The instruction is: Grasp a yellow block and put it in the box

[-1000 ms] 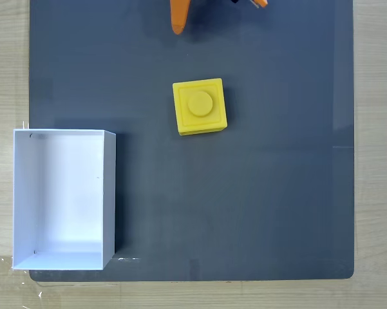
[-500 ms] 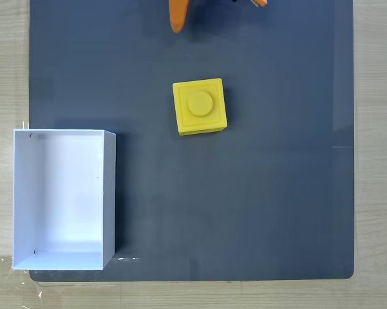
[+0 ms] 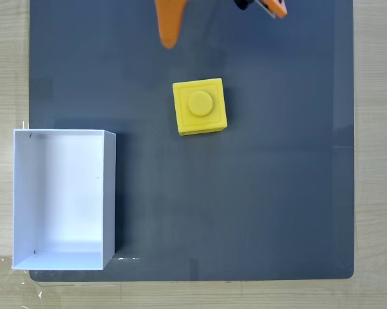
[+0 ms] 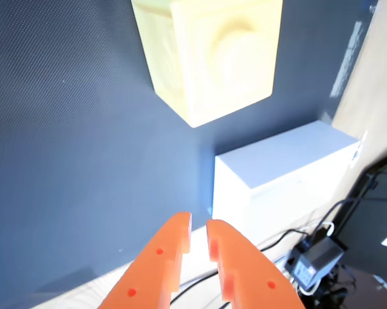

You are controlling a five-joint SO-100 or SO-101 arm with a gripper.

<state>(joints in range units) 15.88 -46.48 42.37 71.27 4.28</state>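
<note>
Smooth plastic yellow block [image 3: 199, 106], matt textured mat [image 3: 257, 193], wood-grain table [image 3: 6, 64]

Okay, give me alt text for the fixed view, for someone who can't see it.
Seen from above, a yellow block with a round stud on top sits near the middle of a dark grey mat, untouched. An open white box, nothing inside, stands at the mat's lower left edge, and the orange gripper reaches in from the top edge, above the block.
</note>
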